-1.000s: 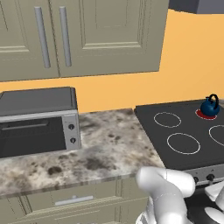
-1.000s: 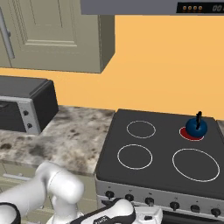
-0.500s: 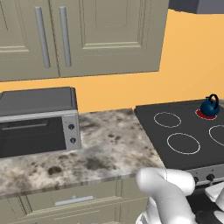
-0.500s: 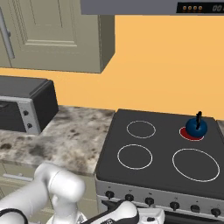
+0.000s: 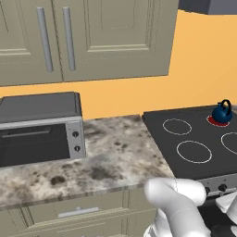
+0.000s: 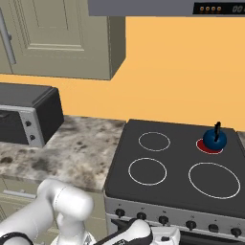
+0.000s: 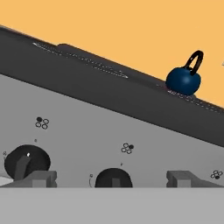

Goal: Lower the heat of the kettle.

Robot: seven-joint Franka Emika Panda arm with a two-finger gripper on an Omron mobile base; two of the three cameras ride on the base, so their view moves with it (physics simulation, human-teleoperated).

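Note:
The small dark-blue kettle stands on the glowing red back-right burner of the black stove top. My gripper is low in front of the stove's grey knob panel, open, its two fingertips wide apart. A dark knob sits straight ahead between them, with no visible contact. Another knob lies up and to the left. My hand hangs level with the knob row.
A toaster oven stands on the speckled counter left of the stove. Wall cabinets hang above, and a hood is over the stove. Three unlit burner rings mark the cooktop.
My hand has crept a little to the right along the stove front. The kettle has not moved.

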